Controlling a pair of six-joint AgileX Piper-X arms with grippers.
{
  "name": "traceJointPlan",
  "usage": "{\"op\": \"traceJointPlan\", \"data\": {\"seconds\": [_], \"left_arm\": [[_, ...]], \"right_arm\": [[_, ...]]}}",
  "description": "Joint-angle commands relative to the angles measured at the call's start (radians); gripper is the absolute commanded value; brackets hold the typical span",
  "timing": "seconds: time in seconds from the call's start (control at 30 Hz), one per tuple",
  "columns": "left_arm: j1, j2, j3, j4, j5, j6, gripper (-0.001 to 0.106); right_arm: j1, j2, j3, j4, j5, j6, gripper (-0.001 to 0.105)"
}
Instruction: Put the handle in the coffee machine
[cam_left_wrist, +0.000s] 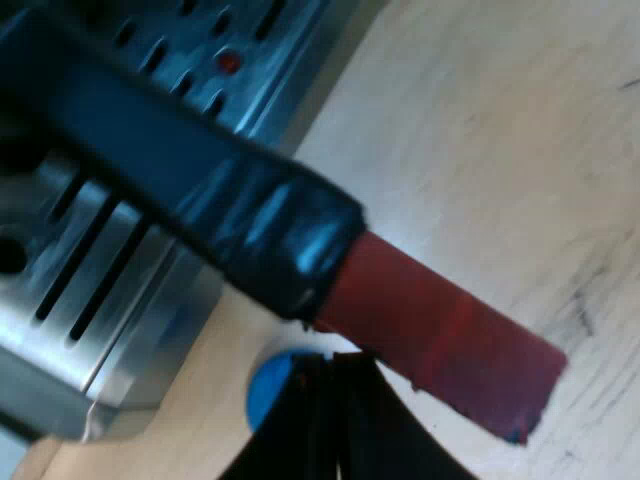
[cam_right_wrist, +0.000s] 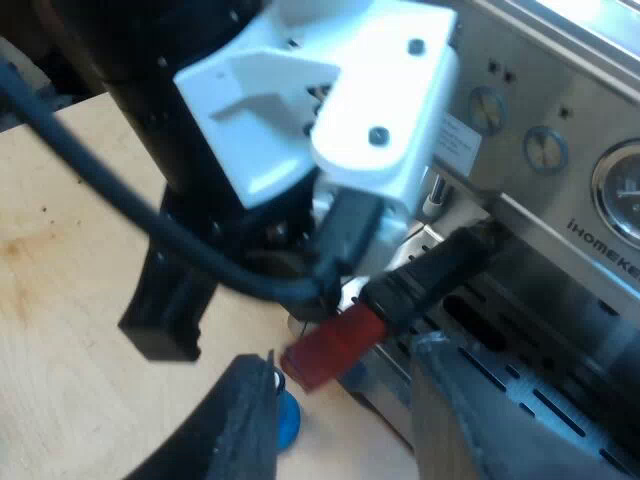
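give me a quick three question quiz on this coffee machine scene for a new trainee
1. True or false: the right end effector is shut on the dark handle with the red end.
2. Multiple choice: in the left wrist view, the handle's red end reaches out over which? A) the pale wooden table B) a white mug C) a measuring glass
3. Short answer: what colour is the small round object on the table near that red end?
Key: 1 false, its fingers stand apart with nothing gripped; 2 A; 3 blue.
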Motion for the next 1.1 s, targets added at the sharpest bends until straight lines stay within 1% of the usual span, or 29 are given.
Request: {"op": "traceJointPlan", "data": {"seconds": [0.03, 0.1, 0.13, 0.2, 0.37, 0.5, 0.6, 0.73, 0.83, 0.97, 1.0, 1.03, 1.07, 1.1], "left_arm": [[-0.064, 0.007, 0.003, -0.073, 0.276, -0.011, 0.001], [-0.064, 0.010, 0.003, -0.092, 0.286, -0.011, 0.001], [-0.064, 0.014, 0.003, -0.111, 0.306, -0.011, 0.001], [-0.064, 0.019, 0.003, -0.127, 0.312, -0.011, 0.001], [-0.064, 0.057, 0.003, -0.137, 0.314, -0.011, 0.001], [-0.064, 0.064, 0.003, -0.135, 0.314, -0.011, 0.001], [-0.061, 0.061, 0.003, -0.135, 0.314, -0.029, 0.001], [-0.061, 0.061, 0.003, -0.104, 0.314, -0.034, 0.001], [-0.055, 0.061, 0.003, -0.067, 0.314, -0.034, 0.001], [-0.049, 0.052, 0.003, -0.056, 0.314, -0.034, 0.001], [-0.040, 0.042, 0.003, -0.051, 0.313, -0.034, 0.001], [0.001, -0.001, 0.003, -0.027, 0.311, -0.034, 0.001], [0.025, -0.019, 0.003, -0.011, 0.311, -0.031, 0.001], [0.032, -0.029, 0.003, -0.004, 0.311, -0.029, 0.001]], "right_arm": [[-0.003, -0.012, -0.009, 0.001, -0.002, -0.012, 0.036], [-0.003, -0.012, -0.009, 0.001, -0.002, -0.012, 0.036], [-0.003, -0.012, -0.009, 0.001, -0.002, -0.012, 0.036], [-0.003, -0.012, -0.009, 0.001, -0.002, -0.012, 0.036], [-0.003, -0.012, -0.009, 0.001, -0.002, -0.012, 0.036], [-0.003, -0.012, -0.009, 0.001, -0.002, -0.012, 0.036], [-0.003, -0.012, -0.009, 0.001, -0.002, -0.010, 0.036], [-0.003, -0.012, -0.009, 0.001, -0.002, -0.003, 0.036], [-0.003, -0.012, -0.009, 0.009, -0.005, 0.017, 0.036], [-0.003, -0.012, -0.009, 0.046, -0.043, 0.026, 0.036], [-0.003, -0.012, -0.009, 0.051, -0.050, 0.026, 0.036], [-0.003, -0.012, -0.009, 0.071, -0.072, 0.031, 0.036], [-0.003, -0.012, -0.009, 0.075, -0.076, 0.035, 0.036], [-0.003, -0.012, -0.009, 0.075, -0.076, 0.035, 0.036]]}}
